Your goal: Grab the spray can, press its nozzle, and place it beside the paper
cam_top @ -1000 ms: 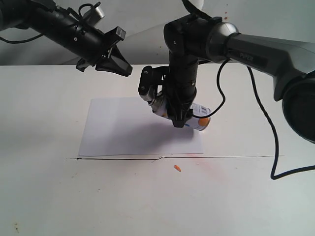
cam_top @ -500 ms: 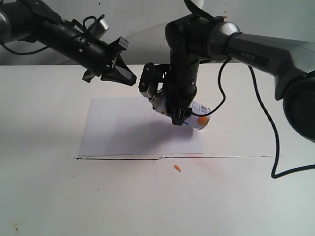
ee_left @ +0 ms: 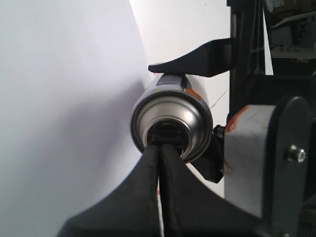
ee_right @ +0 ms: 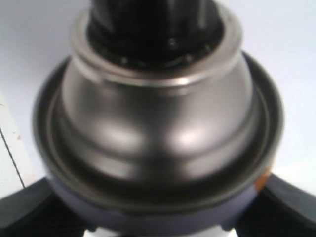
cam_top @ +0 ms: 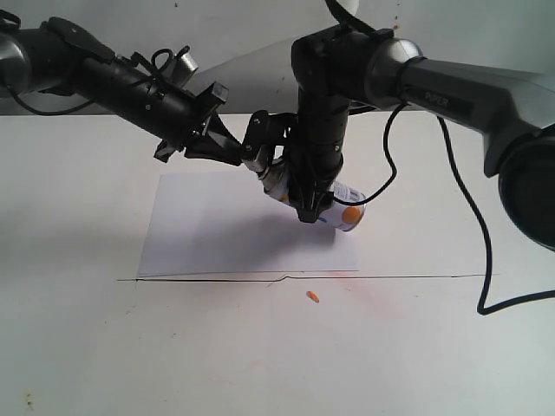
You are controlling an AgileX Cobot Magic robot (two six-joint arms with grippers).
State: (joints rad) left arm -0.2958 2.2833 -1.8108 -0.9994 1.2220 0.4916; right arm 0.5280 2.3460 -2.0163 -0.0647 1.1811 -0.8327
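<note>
Here the paper [cam_top: 217, 230] lies flat on the white table [cam_top: 260, 364]. Above its right side the spray can [cam_top: 349, 213] hangs tilted, orange-dotted white label low, shiny silver dome high, clamped across its body by the right gripper [cam_top: 310, 208]. Behind, the left gripper [cam_top: 238, 157] has its jaws pressed together, tips meeting the black nozzle [ee_right: 153, 24].

The spray can [cam_top: 347, 211] is labelled in white, with 1 orange dot shown; its dome [ee_left: 170, 116] is shiny silver, its nozzle [ee_right: 153, 29] black. The paper [cam_top: 208, 227] is plain white. An orange speck [cam_top: 312, 297] is seen on the white table [cam_top: 260, 364].
</note>
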